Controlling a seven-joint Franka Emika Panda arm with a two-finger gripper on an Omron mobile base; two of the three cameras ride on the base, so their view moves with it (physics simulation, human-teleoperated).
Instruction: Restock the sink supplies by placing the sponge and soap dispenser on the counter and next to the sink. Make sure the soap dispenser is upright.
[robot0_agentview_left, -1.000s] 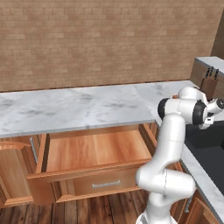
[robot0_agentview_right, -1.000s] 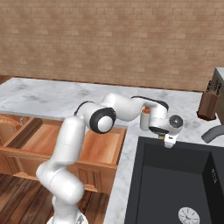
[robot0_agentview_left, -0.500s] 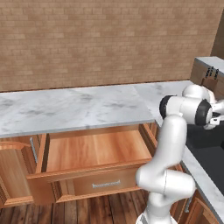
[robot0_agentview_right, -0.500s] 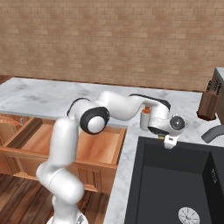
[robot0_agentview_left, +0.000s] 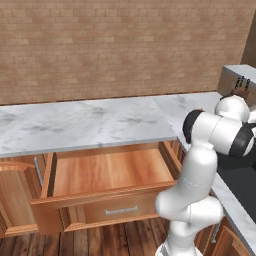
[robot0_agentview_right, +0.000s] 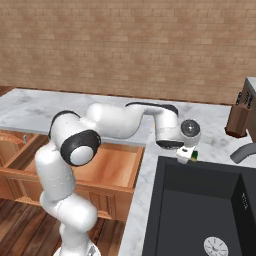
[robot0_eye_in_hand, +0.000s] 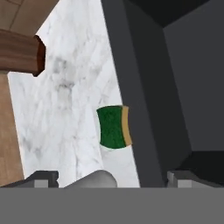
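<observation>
The pincer (robot0_agentview_right: 186, 154) hangs with its tips spread and empty above the sponge (robot0_eye_in_hand: 113, 127), a flat green block with a tan edge, lying free on the veined marble surface (robot0_eye_in_hand: 65, 109) touching the rim of the smooth dark sink (robot0_eye_in_hand: 175, 87). No writing is legible. A brown wooden knife block (robot0_eye_in_hand: 19, 52) is partly cut off.

Veined, faintly glossy marble counter (robot0_eye_in_hand: 65, 109); matt dark sink (robot0_eye_in_hand: 175, 87); rough-looking green sponge (robot0_eye_in_hand: 113, 127).
</observation>
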